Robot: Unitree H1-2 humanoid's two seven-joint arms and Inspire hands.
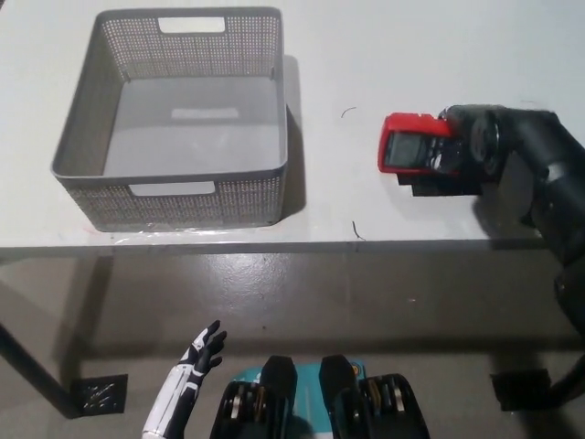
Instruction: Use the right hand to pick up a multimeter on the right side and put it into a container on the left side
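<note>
- Red multimeter (pixel 409 146) lies on the white table (pixel 366 55), right side, screen end pointing toward the container; its display faces up.
- Black right hand (pixel 464 151) comes in from the right and sits over the multimeter's right half, touching it. Only the red left end and the display show clear of the hand.
- Can't tell if the right hand is actually clamped on the meter or just resting on it; its fingers are hidden in the dark mass.
- A dark patch shows just under the hand and the meter, on the table side nearer the robot; can't tell whether it is shadow or part of the meter.
- Grey mesh container (pixel 174 197) sits on the left side of the table, well apart from the multimeter. Cut-out handles in the near and far walls; nothing visible inside.
- Container's near wall is close to the table's front edge.
- White left hand (pixel 203 350) hangs low at bottom left, below table level, over the floor, fingers spread apart, holding nothing.
- Small thin dark marks on the tabletop between the container and the meter.
</note>
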